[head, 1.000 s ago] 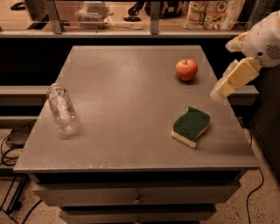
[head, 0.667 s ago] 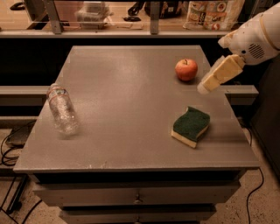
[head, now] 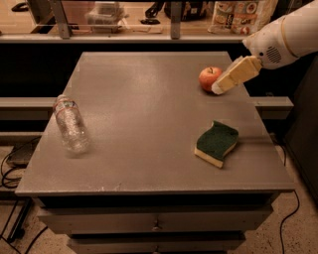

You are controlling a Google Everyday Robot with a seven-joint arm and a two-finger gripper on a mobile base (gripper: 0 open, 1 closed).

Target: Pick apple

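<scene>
The apple (head: 209, 78) is small, round and red-orange, and sits on the grey table (head: 149, 124) near its far right side. My gripper (head: 221, 88) comes in from the upper right on a white arm. Its cream-coloured tip overlaps the apple's lower right edge in this view. I cannot tell whether it touches the apple.
A green sponge (head: 216, 143) with a pale underside lies at the right, nearer the front. A clear plastic bottle (head: 70, 123) lies on its side at the left. A shelf with bags and containers (head: 233, 15) runs behind the table.
My gripper has moved left and toward the apple, from off the table's right side to above the table near the apple. The apple, sponge and bottle have not moved.
</scene>
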